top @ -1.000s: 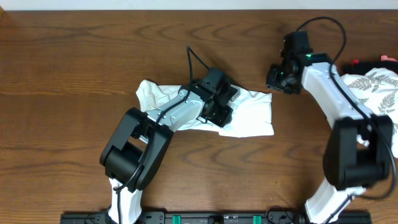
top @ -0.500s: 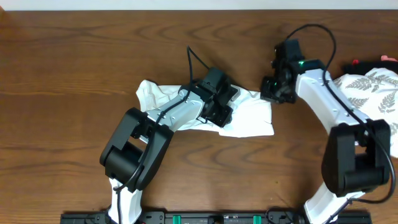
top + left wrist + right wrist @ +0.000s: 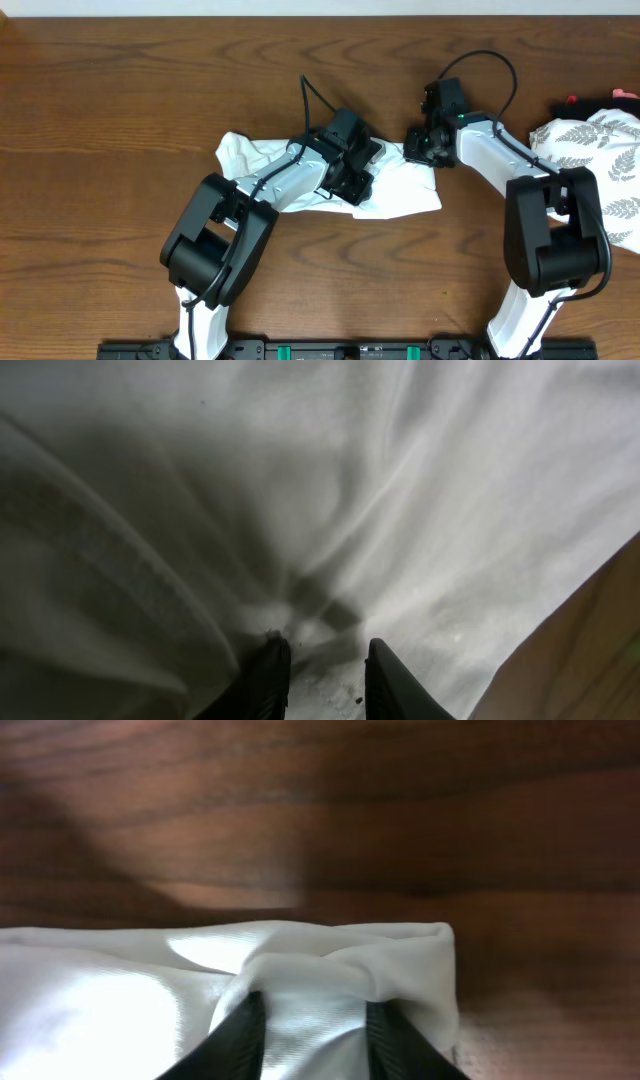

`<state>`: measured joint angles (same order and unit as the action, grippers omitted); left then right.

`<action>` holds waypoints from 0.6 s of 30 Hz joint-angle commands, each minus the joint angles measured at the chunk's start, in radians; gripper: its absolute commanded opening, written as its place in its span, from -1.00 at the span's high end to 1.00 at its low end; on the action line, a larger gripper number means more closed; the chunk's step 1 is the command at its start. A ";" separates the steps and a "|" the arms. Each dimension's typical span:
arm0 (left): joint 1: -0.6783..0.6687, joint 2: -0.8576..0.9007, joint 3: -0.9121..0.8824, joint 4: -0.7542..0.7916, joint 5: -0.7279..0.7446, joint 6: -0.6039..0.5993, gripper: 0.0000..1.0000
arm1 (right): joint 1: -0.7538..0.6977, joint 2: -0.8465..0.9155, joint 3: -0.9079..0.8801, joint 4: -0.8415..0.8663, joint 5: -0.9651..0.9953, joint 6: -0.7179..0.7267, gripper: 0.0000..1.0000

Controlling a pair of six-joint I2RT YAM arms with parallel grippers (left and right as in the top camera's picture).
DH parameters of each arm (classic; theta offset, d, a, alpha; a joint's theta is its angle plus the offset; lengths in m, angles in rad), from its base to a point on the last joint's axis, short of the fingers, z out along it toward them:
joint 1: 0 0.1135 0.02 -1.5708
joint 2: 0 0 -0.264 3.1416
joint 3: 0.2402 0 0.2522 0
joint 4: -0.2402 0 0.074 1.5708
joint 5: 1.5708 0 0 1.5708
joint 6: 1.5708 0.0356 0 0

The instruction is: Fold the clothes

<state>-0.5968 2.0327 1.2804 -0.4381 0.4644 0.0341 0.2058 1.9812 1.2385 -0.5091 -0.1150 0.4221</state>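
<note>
Soft, limp shirt (image 3: 400, 185) on desk (image 3: 120, 120) — left pincer (image 3: 325, 675) part open over mid-cloth, right pincer (image 3: 312, 1020) open at far-right corner; best held by edges.

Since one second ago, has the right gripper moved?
Yes. In the overhead view the right gripper has moved left, from over bare table onto the right edge of the white T-shirt; the left gripper stayed put.

white t-shirt (image 3: 400, 190), brown wood-grain table (image 3: 120, 120).
</note>
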 commanded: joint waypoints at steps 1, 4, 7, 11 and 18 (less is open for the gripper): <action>0.003 0.023 -0.022 -0.037 -0.050 0.006 0.46 | 0.002 0.079 -0.023 0.012 0.029 0.019 0.29; 0.003 0.023 -0.022 -0.040 -0.050 0.006 0.45 | -0.014 0.078 -0.021 0.010 0.020 0.019 0.26; 0.003 0.023 -0.022 -0.037 -0.051 0.007 0.46 | -0.024 0.077 -0.021 -0.004 -0.009 0.018 0.27; 0.007 0.016 -0.021 -0.027 -0.052 0.014 0.44 | -0.026 0.046 -0.021 -0.034 -0.021 0.001 0.27; 0.036 -0.024 -0.021 -0.026 -0.052 0.015 0.21 | -0.027 -0.138 -0.007 -0.076 0.000 -0.069 0.21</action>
<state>-0.5884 2.0232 1.2808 -0.4473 0.4679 0.0399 0.1905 1.9373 1.2346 -0.5800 -0.1478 0.3927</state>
